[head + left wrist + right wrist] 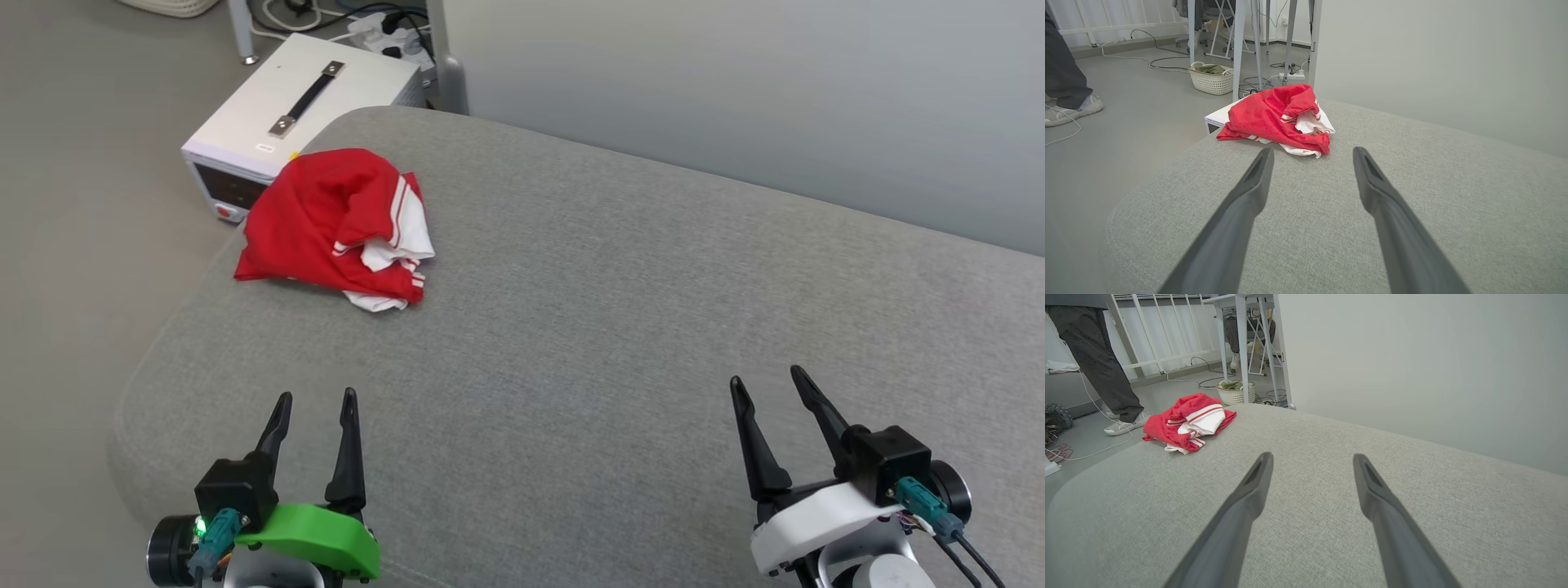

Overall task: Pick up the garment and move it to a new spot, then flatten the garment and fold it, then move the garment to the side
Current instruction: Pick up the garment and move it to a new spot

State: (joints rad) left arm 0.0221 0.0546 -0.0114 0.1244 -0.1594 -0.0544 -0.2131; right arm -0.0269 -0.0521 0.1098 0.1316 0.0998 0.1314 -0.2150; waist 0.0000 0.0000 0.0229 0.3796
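The garment [326,220], red with white sleeves and striped trim, lies crumpled in a heap at the far left corner of the grey cushioned surface [620,327]. It also shows as a heap straight ahead in the left wrist view [1274,118] and at the far left in the right wrist view [1186,422]. My left gripper [317,400] hovers open near the front left edge, well short of the garment, nothing between its fingers. My right gripper [766,377] stands open at the front right, far from the garment.
A white box with a black handle [298,114] sits on the floor just beyond the garment's corner. A person's legs and shoe [1106,375] stand on the floor to the left. A white basket [1210,79], cables and table legs lie behind. A pale wall [775,106] borders the surface's far side.
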